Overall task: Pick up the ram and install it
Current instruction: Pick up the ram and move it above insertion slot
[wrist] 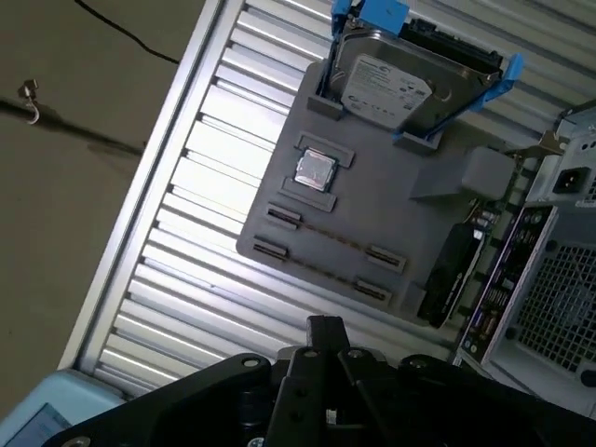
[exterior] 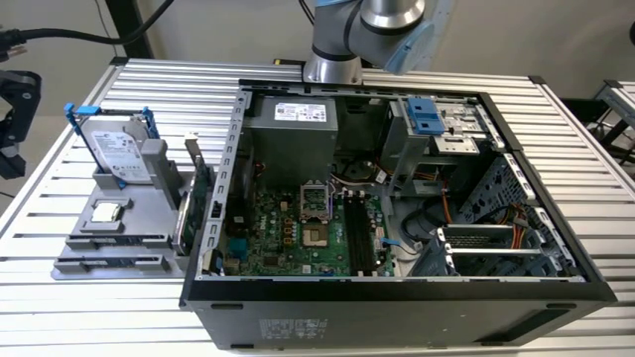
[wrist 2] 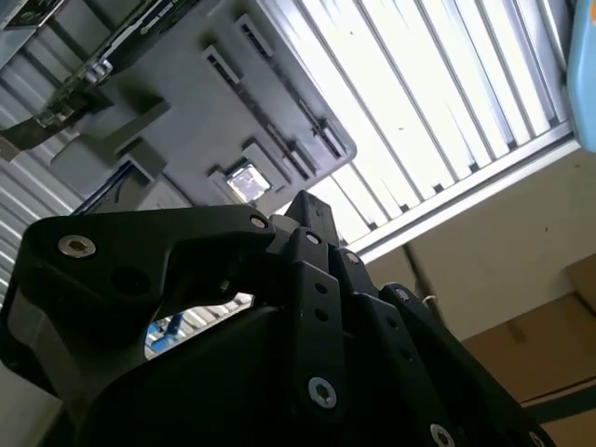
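We find the ram [exterior: 117,240] low at the exterior view's left. It stands on edge between two clips on a grey tray [exterior: 139,223], which rests on the slatted metal counter [exterior: 59,312]. Just below it in that frame lies a second clip holder [exterior: 111,262], and we cannot tell what it carries. Just above the ram a square processor chip [exterior: 107,213] sits in its seat. Higher up the frame a hard drive [exterior: 117,155] in a blue caddy stands nearly upright on the same tray.

A green expansion card [exterior: 201,204] stands on edge between the tray and the open computer case [exterior: 397,294], which takes up the middle of the frame and the exterior view's right. Inside the case we see the motherboard [exterior: 288,249], its long black slots [exterior: 359,239] and a grey power supply [exterior: 291,145]. The arm [exterior: 367,26] enters at the upper edge of the frame, by the case's far wall.

In the first wrist view the black hand [wrist: 326,328] hangs over the counter, with the tray beyond its tip and apart from it. It is clenched.

White labels sit on the hard drive, the power supply and the case's near panel. Their print is too small for us to make out.
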Tool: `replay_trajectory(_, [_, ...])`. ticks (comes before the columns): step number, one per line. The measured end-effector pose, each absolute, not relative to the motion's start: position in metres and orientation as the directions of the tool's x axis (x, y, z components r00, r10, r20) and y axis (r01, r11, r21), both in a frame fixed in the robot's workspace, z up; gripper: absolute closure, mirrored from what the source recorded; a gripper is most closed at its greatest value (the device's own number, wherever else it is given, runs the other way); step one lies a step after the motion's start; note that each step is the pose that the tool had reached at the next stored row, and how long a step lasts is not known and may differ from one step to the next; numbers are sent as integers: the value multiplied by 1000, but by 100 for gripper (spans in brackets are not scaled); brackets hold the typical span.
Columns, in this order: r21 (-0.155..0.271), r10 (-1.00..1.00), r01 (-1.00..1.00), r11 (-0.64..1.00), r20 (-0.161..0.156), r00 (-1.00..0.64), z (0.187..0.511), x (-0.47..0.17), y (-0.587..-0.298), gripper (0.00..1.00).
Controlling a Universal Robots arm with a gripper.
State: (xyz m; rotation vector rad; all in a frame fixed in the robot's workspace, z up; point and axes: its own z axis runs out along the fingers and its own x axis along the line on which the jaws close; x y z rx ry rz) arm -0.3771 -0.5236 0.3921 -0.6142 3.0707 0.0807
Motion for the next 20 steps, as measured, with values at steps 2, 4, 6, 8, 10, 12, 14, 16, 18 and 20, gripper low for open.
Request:
replay_trajectory(2, [49, -402, -402, 914, -19, -916, 392, -377, -524, 100])
replay_trajectory(4, [49, -421, -421, 906, -19, -907, 392, -377, -524, 100])
replay_trajectory(6, [49, -442, -443, 895, -19, -897, 392, -377, -524, 100])
replay_trajectory(8, [49, -465, -466, 884, -19, -885, 392, -377, -524, 100])
replay_trajectory(10, [49, -489, -489, 871, -19, -872, 392, -377, -524, 100])
replay_trajectory(12, [49, -511, -511, 858, -19, -859, 392, -377, -524, 100])
replay_trajectory(14, [49, -532, -532, 845, -19, -847, 392, -377, -523, 100])
replay_trajectory(16, [49, -551, -551, 833, -19, -834, 392, -377, -523, 100])
replay_trajectory(18, [48, -569, -569, 821, -20, -822, 392, -377, -523, 100])
replay_trajectory(20, [47, -584, -585, 810, -22, -811, 392, -377, -523, 100])
